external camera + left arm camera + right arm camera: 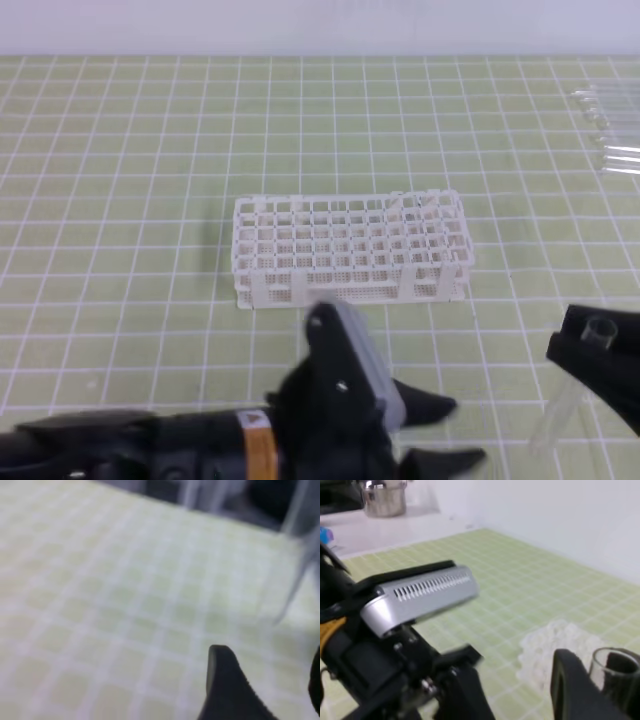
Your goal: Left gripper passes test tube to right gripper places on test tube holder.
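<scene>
Test tube (566, 403) sits at the far right, hanging upright in our right gripper (598, 357), but going left to right first: our left gripper (440, 432) is low at the front, fingers (425, 407) spread apart with nothing between them. Behind it, mid-table (120, 200), stands the white test tube holder (350, 250). Then the right gripper's fingers, clamped round the tube's open rim.

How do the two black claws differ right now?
The right gripper is shut on the test tube, which hangs down from it; the left gripper is open and holds nothing. The left gripper is cut by the bottom edge in the overhead view, the right by the right-hand edge. Both are black and hang in front of the white rack.
</scene>
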